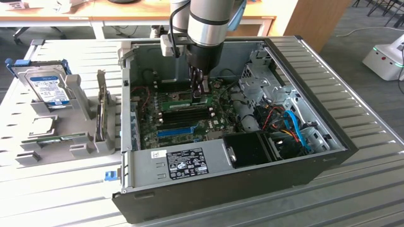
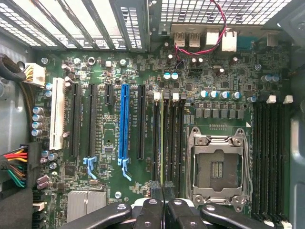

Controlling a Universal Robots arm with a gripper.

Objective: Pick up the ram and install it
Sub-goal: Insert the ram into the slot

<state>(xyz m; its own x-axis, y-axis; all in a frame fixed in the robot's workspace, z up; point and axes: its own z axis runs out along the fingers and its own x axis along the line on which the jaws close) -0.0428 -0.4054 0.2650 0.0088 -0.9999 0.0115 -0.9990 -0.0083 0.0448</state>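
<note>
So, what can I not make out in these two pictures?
Exterior view: the gripper covers part of the ram, so its seating is hidden.
Wrist view: the fingers cover one end of the memory slots.
Exterior view: the power supply label is too small to read.

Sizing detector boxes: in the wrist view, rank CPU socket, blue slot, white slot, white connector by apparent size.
1. CPU socket
2-3. blue slot and white slot: near-equal length, white one wider, so not ranked
4. white connector
</note>
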